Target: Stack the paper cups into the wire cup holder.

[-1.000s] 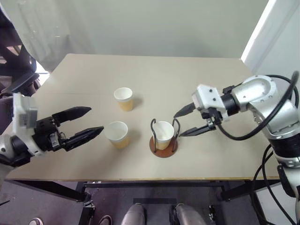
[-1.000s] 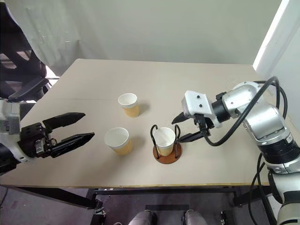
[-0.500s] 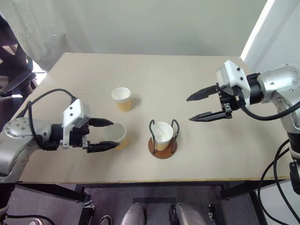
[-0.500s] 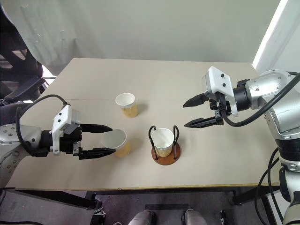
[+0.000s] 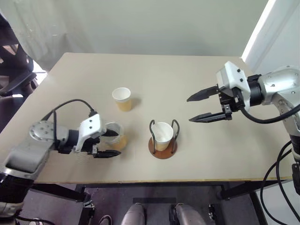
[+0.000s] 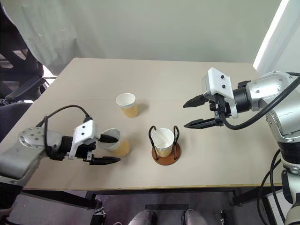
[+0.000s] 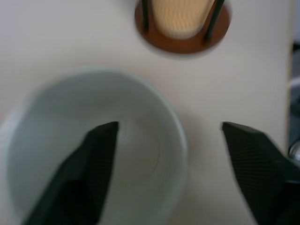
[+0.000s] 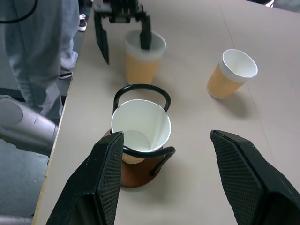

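Left wrist view puts my left gripper [image 7: 164, 154] straddling the rim of the near paper cup [image 7: 89, 145]: one finger inside the white interior, the other outside the wall with a clear gap to it. Jaws are spread, not pinching yet (no contact I can confirm on the outer side).

Status as I read it:
- One cup in holder [image 5: 162, 135], seated upright between the two wire loops of the wire cup holder [image 5: 163, 149], near the front edge of the table [image 5: 197, 75]. That one is done.
- Near cup is on the table just to the left of the holder, mine to lift next.
- Far cup [image 5: 122, 98] stands upright further back, well apart from both grippers, untouched.

So roughly one of three stacked, two left.

My right gripper [image 5: 205, 106] hangs above the table off to the right of the holder, fingers apart and holding nothing. Right wrist view looks past it down onto the holder cup, with the other two cups beyond.

Next call: close on the near cup's wall, lift, carry right, drop it into the seated cup between the loops. Risk is crushing or tipping the paper wall with a one-sided rim pinch (thin stock, probably flexes easily).
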Action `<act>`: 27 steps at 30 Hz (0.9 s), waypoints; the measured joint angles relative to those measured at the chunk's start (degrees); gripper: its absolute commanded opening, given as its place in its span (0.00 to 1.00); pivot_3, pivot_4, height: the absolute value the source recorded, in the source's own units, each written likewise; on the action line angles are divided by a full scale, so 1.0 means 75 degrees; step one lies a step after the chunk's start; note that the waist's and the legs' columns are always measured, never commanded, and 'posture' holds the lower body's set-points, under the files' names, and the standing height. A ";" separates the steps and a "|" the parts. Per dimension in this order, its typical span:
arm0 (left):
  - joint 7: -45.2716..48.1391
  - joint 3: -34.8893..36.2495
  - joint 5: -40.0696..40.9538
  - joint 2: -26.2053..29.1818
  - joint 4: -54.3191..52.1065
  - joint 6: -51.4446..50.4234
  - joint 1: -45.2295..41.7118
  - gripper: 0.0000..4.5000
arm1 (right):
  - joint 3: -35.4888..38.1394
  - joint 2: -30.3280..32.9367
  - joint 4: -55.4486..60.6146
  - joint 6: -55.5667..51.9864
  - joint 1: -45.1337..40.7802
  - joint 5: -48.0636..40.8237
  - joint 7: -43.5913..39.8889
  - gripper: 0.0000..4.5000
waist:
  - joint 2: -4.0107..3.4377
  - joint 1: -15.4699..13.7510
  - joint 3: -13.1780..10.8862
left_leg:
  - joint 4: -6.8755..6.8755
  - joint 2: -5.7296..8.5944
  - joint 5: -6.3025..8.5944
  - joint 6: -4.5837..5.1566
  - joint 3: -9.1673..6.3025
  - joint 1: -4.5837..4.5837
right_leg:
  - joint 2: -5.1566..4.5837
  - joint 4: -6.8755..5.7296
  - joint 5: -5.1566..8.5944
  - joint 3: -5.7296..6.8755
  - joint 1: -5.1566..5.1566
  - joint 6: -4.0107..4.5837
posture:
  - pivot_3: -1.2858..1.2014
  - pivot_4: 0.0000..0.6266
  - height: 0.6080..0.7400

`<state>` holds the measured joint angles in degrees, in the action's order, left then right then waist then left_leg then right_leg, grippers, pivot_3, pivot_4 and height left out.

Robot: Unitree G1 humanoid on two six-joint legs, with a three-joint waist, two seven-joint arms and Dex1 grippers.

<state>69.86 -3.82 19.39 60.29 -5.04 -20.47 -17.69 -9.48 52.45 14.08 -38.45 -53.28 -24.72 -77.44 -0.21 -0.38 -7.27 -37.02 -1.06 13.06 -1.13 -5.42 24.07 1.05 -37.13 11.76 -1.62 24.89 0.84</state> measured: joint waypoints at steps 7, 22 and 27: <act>0.0015 -0.0200 -0.0649 -0.0738 0.0831 0.1252 -0.0801 0.11 | 0.0013 0.0056 0.0010 -0.0013 0.0025 -0.0013 0.0110 0.67 | 0.0001 -0.0076 0.0000 | -0.0005 0.0000 -0.0007 0.0011 0.0000 0.0007 | 0.0000 -0.0001 -0.0009 0.0005 -0.0004 -0.0015 | 0.52 0.24 1.00; 0.2687 -0.1398 0.2226 -0.1254 0.2186 -0.1139 -0.7127 0.00 | 0.1774 0.1655 0.0419 -0.0415 0.1515 -0.0989 -0.0146 0.67 | 0.0002 -0.0144 -0.0001 | -0.0035 0.0009 0.0004 0.0044 0.0017 0.0050 | -0.0012 0.0036 -0.0033 -0.0004 -0.0004 -0.0097 | 0.52 0.24 1.00; 0.2697 -0.3397 0.3122 -0.1262 0.2252 -0.0589 -0.7719 0.00 | 0.2063 0.1760 0.0778 -0.0543 0.1856 -0.1060 0.0306 0.67 | -0.0003 -0.0132 -0.0005 | -0.0046 0.0006 -0.0001 0.0053 0.0019 0.0050 | -0.0012 0.0032 -0.0037 -0.0009 -0.0010 -0.0132 | 0.52 0.24 1.00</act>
<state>90.09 -29.30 42.81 50.83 11.85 -24.89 -75.59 5.99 65.65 19.92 -42.52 -39.36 -32.67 -75.14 -0.24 -1.38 -7.31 -37.36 -1.01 13.05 -0.73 -5.29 24.45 0.97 -36.89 11.48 -1.69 24.81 -0.14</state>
